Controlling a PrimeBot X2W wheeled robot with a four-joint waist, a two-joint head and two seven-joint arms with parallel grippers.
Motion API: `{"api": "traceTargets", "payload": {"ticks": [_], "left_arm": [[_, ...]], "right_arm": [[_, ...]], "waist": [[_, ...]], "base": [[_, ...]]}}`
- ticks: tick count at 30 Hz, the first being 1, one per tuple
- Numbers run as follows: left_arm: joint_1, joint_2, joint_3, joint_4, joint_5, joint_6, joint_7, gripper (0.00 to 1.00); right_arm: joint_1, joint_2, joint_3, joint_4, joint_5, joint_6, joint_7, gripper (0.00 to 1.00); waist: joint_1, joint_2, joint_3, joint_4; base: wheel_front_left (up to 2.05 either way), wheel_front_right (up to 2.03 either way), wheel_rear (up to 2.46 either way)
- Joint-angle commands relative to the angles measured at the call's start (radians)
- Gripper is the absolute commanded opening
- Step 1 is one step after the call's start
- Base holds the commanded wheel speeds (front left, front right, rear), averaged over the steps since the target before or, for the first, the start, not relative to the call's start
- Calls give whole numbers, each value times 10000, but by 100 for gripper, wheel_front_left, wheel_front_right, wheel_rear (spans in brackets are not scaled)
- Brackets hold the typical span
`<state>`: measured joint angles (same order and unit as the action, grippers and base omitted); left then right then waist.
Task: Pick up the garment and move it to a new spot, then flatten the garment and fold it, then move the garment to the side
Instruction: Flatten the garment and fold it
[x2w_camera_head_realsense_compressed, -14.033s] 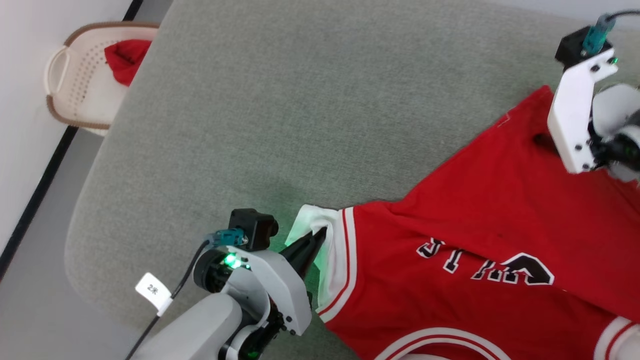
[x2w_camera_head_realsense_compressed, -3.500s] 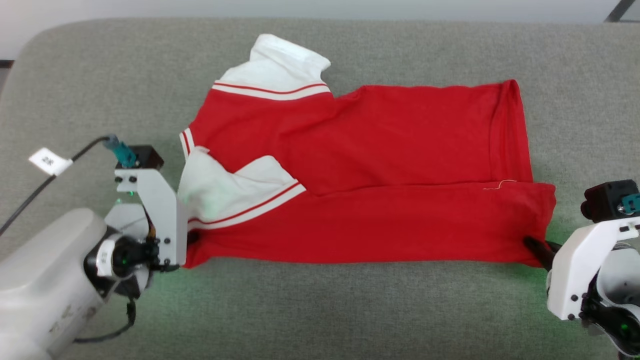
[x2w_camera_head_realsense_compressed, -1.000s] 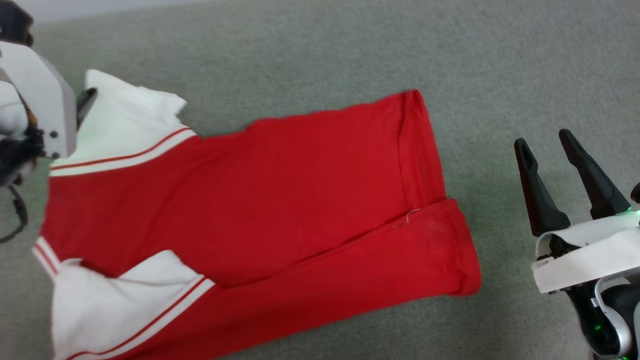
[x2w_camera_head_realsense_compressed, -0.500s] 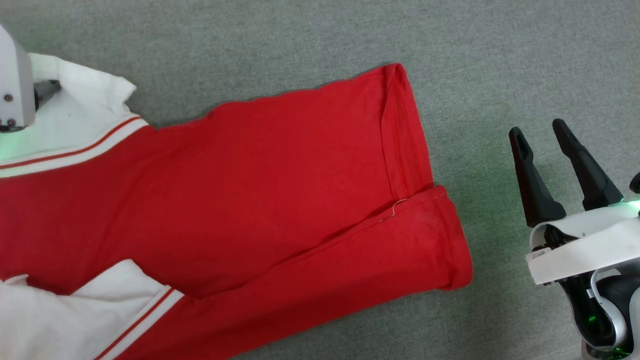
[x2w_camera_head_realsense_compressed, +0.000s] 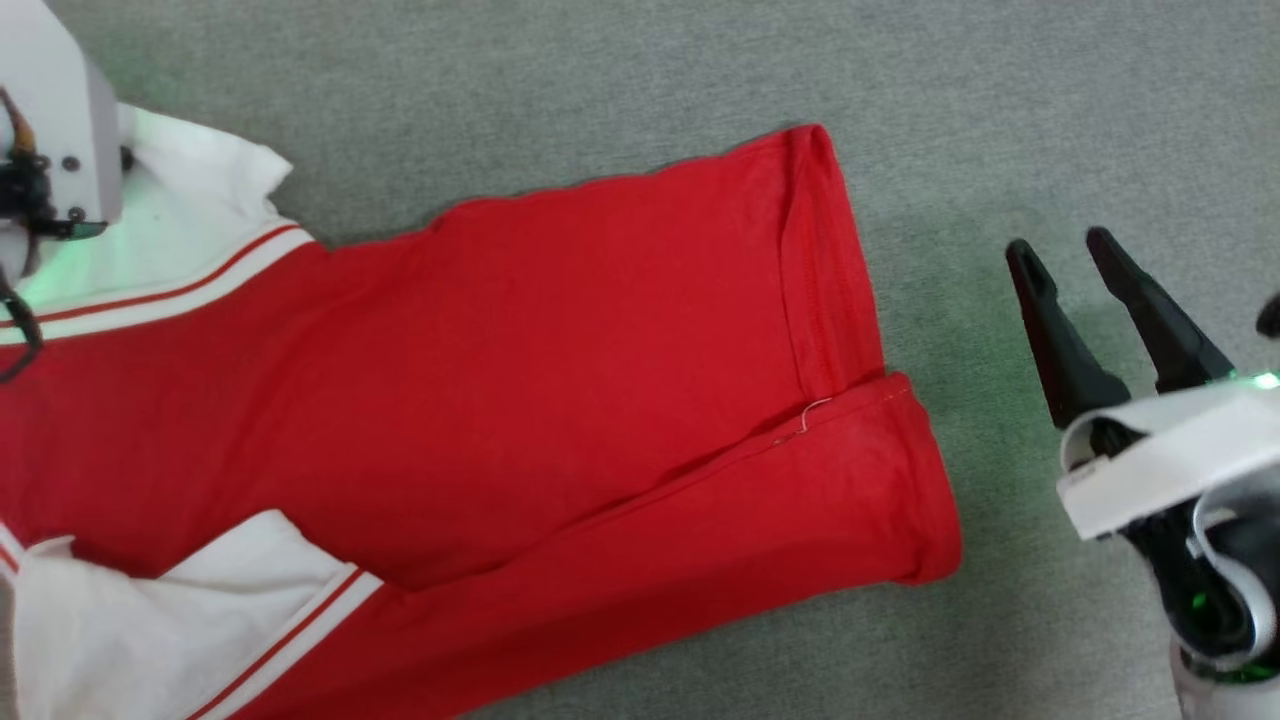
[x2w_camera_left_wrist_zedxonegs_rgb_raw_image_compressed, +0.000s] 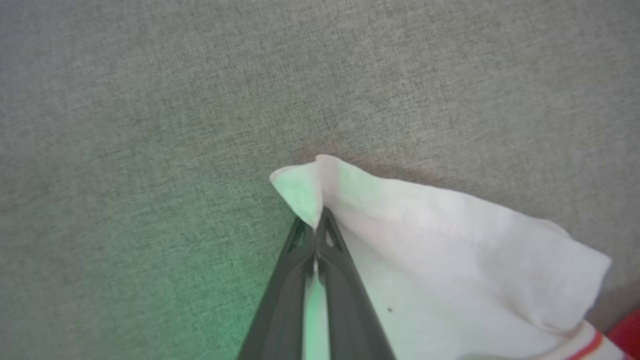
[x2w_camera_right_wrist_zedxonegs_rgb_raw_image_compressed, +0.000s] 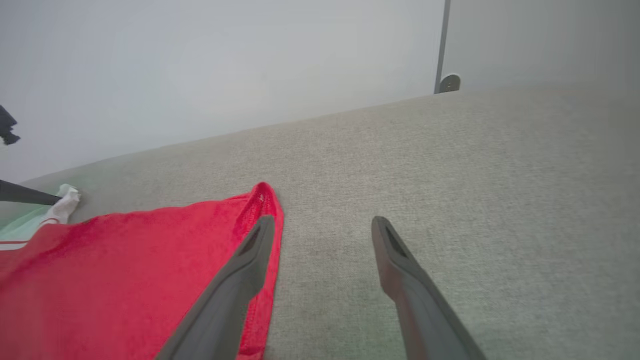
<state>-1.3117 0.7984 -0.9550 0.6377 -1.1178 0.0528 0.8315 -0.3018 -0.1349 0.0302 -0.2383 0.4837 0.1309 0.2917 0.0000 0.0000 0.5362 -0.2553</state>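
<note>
Grey upholstered surface (x2w_camera_head_realsense_compressed: 600, 80) carried the garment (x2w_camera_head_realsense_compressed: 560, 380); left gripper (x2w_camera_left_wrist_zedxonegs_rgb_raw_image_compressed: 317, 225) pinched its white sleeve corner, right gripper (x2w_camera_head_realsense_compressed: 1059, 245) stood open beside the hem.

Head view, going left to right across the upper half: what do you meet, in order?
From the left: left gripper → white sleeve → red body of the garment → bare grey surface → right gripper.

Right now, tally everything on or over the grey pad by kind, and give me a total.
Shirt: 1
Grippers: 2, the left gripper and the right gripper
Total: 3
</note>
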Motion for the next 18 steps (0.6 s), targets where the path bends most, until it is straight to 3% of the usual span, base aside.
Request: {"api": "traceTargets", "payload": {"ticks": [1,9,18], "left_arm": [[415,-281,-267,80,-51,-70,182,0],[-115,-1033,-213,269,45,-151,-141,0],[-668,-1917,-292,851,196,-446,-433,0]], "right_arm": [[-204,34,-55,30,21,-4,168,100],[-2486,-110,339,1171,-250,-4,3020,100],[-4724,-155,699,3423,-996,-4,5075,100]], "waist": [[0,0,-15,88],[0,0,189,638],[0,0,566,1312]], "base": [[0,0,0],[0,0,0],[0,0,0]]}}
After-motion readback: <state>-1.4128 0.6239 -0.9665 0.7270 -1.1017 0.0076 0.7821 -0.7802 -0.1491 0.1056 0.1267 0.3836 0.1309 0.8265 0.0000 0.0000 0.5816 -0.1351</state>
